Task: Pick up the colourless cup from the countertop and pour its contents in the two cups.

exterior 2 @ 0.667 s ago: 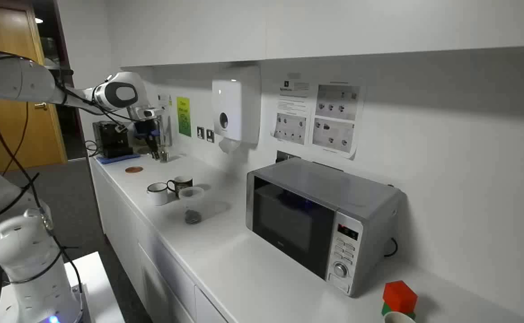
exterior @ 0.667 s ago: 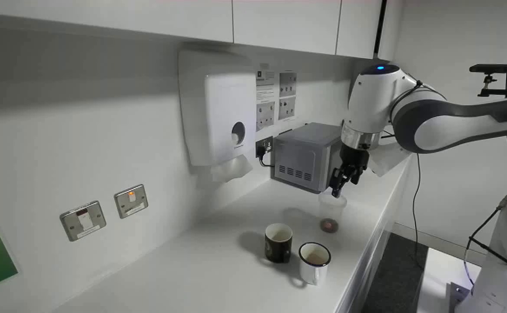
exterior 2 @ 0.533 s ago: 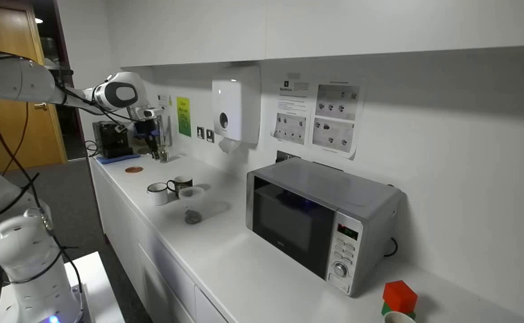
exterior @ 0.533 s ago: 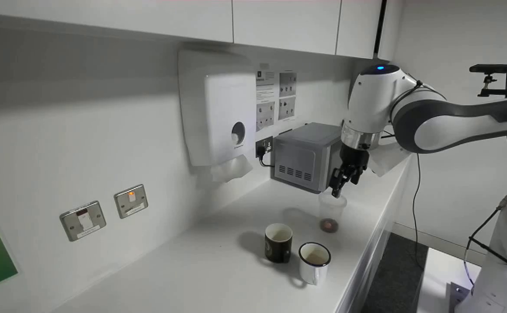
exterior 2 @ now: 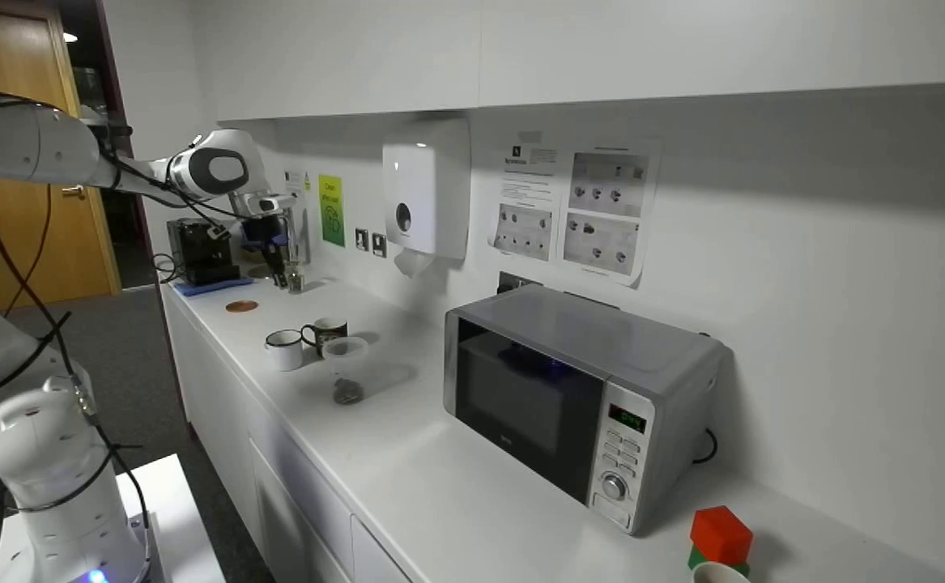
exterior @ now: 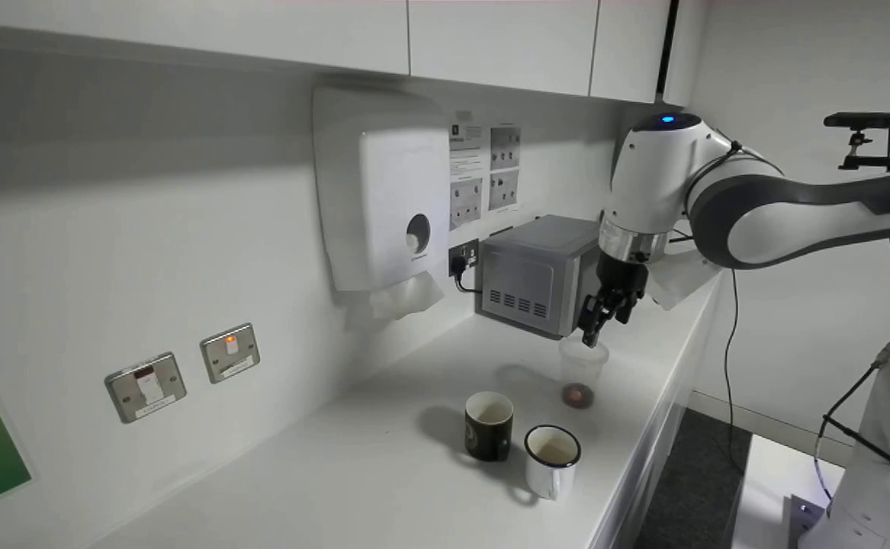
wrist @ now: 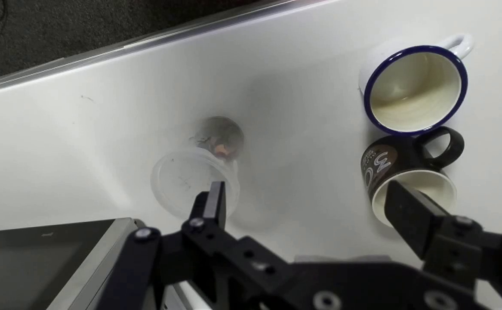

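The worktop (exterior 2: 440,478) ends in an edge across the upper left of the wrist view, so whatever gets knocked that way could go over. The microwave (exterior 2: 577,389) occupies the lower left there; a careless swing sideways might clip its corner. The black pincer (wrist: 304,191) is spread with nothing between its jaws, raised above the worktop. In the wrist view one jaw overlaps the rim of the clear cup (exterior 2: 346,369), which stands upright left of centre, and the other overlaps the brown-black printed mug (wrist: 388,159): coming straight down from here could well land on both. The cup's walls look thin and nearly invisible, so its rim is easy to misjudge and a firm squeeze may buckle it. The printed mug and the blue-rimmed white enamel mug (wrist: 414,90), at right, sit so near each other that pouring too low may tip one into its neighbour. The dark, orange-flecked contents (wrist: 223,140), too blurred to name, lie at the cup's bottom and might tumble out all at once, leaving nothing for the second mug.
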You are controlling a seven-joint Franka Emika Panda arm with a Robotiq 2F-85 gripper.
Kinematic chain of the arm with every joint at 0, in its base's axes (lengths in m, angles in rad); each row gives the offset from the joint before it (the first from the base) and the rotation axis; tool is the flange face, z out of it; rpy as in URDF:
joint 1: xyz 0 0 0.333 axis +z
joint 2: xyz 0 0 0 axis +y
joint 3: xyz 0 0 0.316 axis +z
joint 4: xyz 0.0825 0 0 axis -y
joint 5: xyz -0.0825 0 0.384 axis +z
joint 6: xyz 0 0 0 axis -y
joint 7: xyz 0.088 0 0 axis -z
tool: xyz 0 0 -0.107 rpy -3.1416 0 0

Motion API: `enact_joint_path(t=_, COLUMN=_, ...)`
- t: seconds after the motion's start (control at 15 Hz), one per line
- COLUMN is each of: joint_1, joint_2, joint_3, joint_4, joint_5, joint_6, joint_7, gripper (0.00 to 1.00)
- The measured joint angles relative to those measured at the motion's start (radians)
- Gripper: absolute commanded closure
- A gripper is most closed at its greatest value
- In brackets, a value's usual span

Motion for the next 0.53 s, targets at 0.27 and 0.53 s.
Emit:
enact_joint_path(t=0.27, joint_1=0.021, joint_2=0.008, joint_3=-0.024, joint_4=0.0, joint_5=-0.011, joint_6=0.02, joint_7=-0.015, gripper=0.0)
enact_joint_path(t=0.53, joint_1=0.026, joint_2=0.039, joint_3=-0.059, joint_4=0.0, joint_5=-0.079, joint_6=0.109, joint_7=-0.115, gripper=0.0)
